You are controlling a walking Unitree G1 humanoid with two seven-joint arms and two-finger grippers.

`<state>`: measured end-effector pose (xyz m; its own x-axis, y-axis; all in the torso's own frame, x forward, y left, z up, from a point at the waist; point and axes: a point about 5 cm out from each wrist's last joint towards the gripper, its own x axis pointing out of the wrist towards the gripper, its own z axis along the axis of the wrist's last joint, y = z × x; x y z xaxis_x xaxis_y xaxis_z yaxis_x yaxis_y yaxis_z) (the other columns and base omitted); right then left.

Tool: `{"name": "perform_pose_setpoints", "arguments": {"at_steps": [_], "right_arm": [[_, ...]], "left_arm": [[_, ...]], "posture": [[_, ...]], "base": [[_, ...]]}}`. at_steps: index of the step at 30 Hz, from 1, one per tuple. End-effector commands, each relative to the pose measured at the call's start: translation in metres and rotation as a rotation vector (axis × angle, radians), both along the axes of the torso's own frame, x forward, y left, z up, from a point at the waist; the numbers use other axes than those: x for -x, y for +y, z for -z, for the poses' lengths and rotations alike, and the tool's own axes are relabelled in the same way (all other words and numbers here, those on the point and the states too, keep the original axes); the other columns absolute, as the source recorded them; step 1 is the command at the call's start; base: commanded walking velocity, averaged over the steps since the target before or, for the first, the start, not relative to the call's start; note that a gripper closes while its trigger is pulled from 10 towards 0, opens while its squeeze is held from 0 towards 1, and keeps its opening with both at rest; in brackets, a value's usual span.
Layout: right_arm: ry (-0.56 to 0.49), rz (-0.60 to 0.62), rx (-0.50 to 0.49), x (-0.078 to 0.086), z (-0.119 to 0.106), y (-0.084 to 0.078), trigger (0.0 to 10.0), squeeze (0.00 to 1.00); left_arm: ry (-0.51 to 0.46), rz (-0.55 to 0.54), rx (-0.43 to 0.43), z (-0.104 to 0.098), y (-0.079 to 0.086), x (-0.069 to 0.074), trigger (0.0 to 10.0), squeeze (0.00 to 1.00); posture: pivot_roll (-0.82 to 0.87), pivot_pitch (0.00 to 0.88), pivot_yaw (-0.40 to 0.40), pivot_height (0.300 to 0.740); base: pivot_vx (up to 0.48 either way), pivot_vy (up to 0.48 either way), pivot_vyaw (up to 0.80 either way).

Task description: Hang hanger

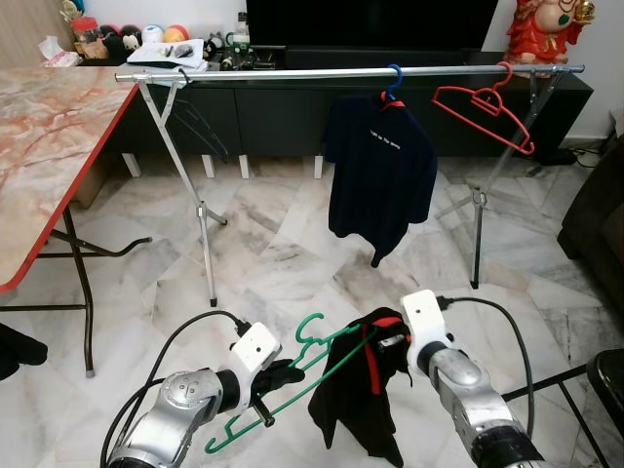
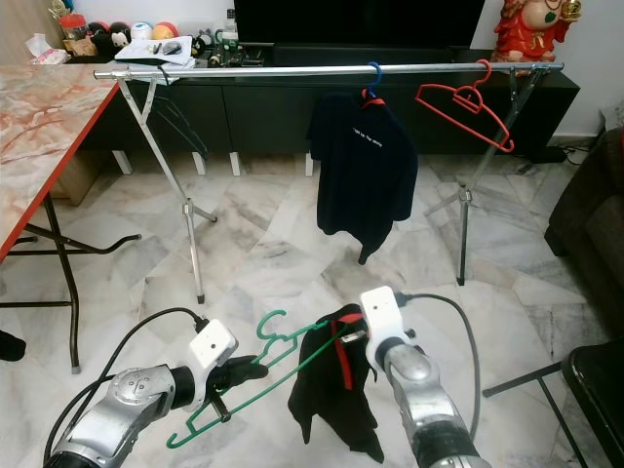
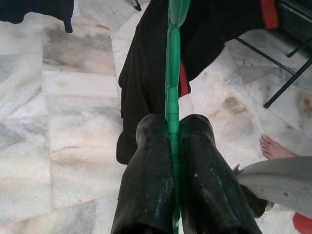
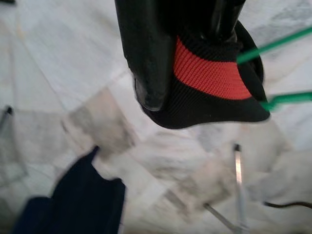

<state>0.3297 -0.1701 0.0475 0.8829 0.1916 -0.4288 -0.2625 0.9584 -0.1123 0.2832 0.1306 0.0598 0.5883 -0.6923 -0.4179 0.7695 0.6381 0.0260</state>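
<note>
The left gripper (image 1: 278, 378) is clamping the green hanger (image 1: 310, 375) low over the floor (image 1: 273, 253), while the right gripper (image 1: 390, 341) is pinching the collar of the black shirt (image 1: 359, 390) draped on it, well short of the rail (image 1: 292, 74).

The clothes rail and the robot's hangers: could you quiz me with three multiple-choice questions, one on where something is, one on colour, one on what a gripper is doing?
1. Where does the empty red hanger hang on the rail?
A. Right of the dark shirt
B. Left of it
C. On the table

2. What colour is the hanger the robot holds?
A. Blue
B. Green
C. White

3. What is the left gripper doing?
A. Hanging open
B. Shut on the green hanger
C. Holding a cup

Answers: 1 A, it hooks on near the rail's right end. 2 B, its bar is plainly green. 3 B, the fingers pinch the green bar; the right gripper clamps the black-and-red garment.
</note>
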Motion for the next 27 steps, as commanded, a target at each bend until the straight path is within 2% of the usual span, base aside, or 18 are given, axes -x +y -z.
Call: {"name": "perform_pose_setpoints", "arguments": {"at_steps": [1,4,16,19,20,22,27], "right_arm": [[-0.025,0.066,0.009,-0.002,-0.005,-0.01,10.0,0.0],[-0.03,0.08,0.012,-0.003,-0.007,-0.012,10.0,0.0],[-0.036,0.036,0.002,-0.004,-0.009,-0.002,10.0,0.0],[-0.052,0.073,0.045,-0.005,-0.01,-0.008,10.0,0.0],[-0.063,0.122,0.075,-0.006,-0.012,-0.016,10.0,0.0],[-0.071,0.136,0.073,-0.008,-0.014,-0.018,10.0,0.0],[-0.085,0.126,0.064,-0.009,-0.017,-0.015,10.0,0.0]], "left_arm": [[0.002,-0.007,-0.026,0.003,0.005,0.002,10.0,0.0],[0.001,-0.01,-0.031,0.004,0.007,0.003,10.0,0.0],[-0.021,-0.016,-0.013,0.001,0.002,0.0,10.0,0.0],[0.0,0.028,-0.014,0.001,0.002,0.004,10.0,0.0],[0.05,0.109,-0.025,0.004,0.002,0.013,10.0,0.0],[0.088,0.161,-0.054,0.008,0.003,0.02,10.0,0.0],[0.077,0.153,-0.104,0.013,0.005,0.02,10.0,0.0]], "posture": [[0.02,0.107,-0.028,0.74],[0.02,0.107,-0.029,0.74],[0.02,0.109,-0.028,0.74],[0.02,0.11,-0.028,0.74],[0.02,0.111,-0.027,0.74],[0.03,0.112,-0.026,0.74],[0.03,0.113,-0.026,0.74]], "base": [[0.0,0.0,0.0],[0.0,0.0,0.0],[0.0,0.0,0.0],[0.0,0.0,0.0],[0.0,0.0,0.0],[0.0,0.0,0.0],[0.0,0.0,0.0]]}}
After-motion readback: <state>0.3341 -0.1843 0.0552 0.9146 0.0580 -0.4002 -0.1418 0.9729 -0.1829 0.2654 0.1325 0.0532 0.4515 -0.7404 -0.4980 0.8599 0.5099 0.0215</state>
